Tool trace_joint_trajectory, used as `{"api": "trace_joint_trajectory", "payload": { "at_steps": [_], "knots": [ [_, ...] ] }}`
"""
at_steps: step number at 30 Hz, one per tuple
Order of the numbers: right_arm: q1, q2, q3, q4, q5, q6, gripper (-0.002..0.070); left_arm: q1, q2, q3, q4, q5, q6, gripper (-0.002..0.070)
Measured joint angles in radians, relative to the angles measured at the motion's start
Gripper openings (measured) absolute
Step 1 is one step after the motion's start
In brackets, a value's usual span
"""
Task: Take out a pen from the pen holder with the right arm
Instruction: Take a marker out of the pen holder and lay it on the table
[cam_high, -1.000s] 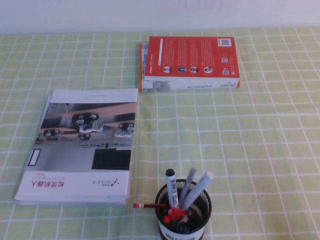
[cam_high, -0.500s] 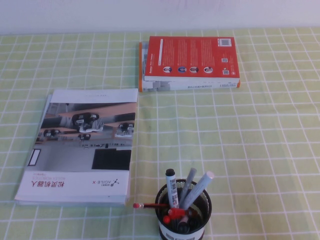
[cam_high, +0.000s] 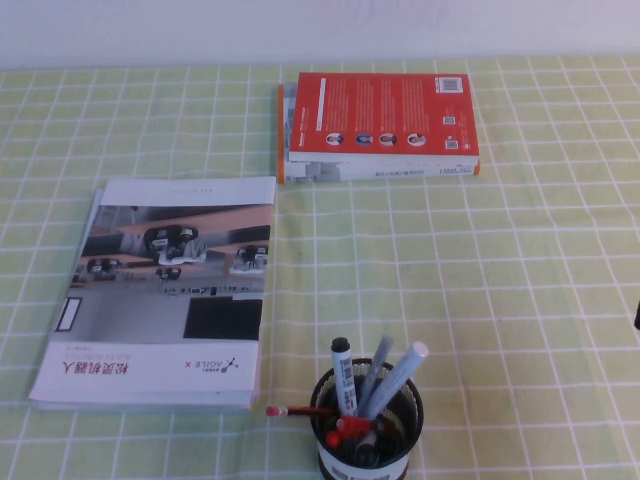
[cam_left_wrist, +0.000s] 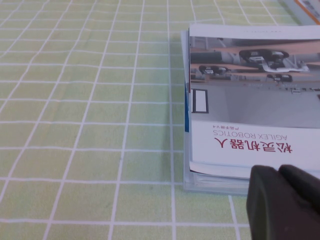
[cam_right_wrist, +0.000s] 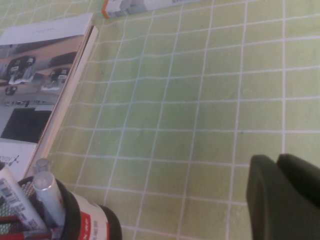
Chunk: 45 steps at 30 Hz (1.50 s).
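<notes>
Right hand (cam_right_wrist: 276, 159) clenched, empty, touching nothing. It hovers over the bare checked table (cam_high: 520, 300), near the pen holder (cam_high: 417, 408) but clear of it. Holder sits bottom centre of the high view, with the pens (cam_high: 388, 372) standing in it, leaning. Left hand (cam_left_wrist: 277, 170) also clenched and empty, by the corner of the AgileX booklet (cam_high: 170, 290), left of frame. Red book (cam_high: 385, 110) top centre.
</notes>
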Motion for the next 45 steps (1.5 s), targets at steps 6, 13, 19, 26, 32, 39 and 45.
{"api": "trace_joint_trajectory", "payload": {
  "at_steps": [6, 13, 19, 26, 32, 39, 45],
  "knots": [
    [0.0, 0.099, -0.055, 0.114, 0.005, -0.155, -0.0012, 0.0, 0.0, 0.0, 0.0, 0.0, 0.0, -0.0005],
    [0.099, 0.154, -0.096, 0.142, -0.057, -0.207, -0.0012, 0.0, 0.0, 0.0, 0.0, 0.0, 0.0, -0.0005],
    [0.32, 0.234, -0.159, 0.048, -0.163, -0.134, -0.0012, 0.0, 0.0, 0.0, 0.0, 0.0, 0.0, -0.0005],
    [0.589, 0.318, -0.175, -0.117, -0.386, 0.034, 0.0, 0.0, 0.0, 0.0, 0.0, 0.0, 0.0, -0.0005],
    [0.785, 0.32, -0.08, -0.173, -0.738, 0.137, 0.0172, 0.0, 0.0, 0.0, 0.0, 0.0, 0.0, -0.0005],
    [0.909, 0.32, 0.101, -0.17, -1.054, 0.234, 0.0407, 0.0, 0.0, 0.0, 0.0, 0.0, 0.0, -0.0005],
    [0.93, 0.344, 0.125, -0.191, -1.111, 0.252, 0.0424, 0.0, 0.0, 0.0, 0.0, 0.0, 0.0, -0.0005]
  ]
}}
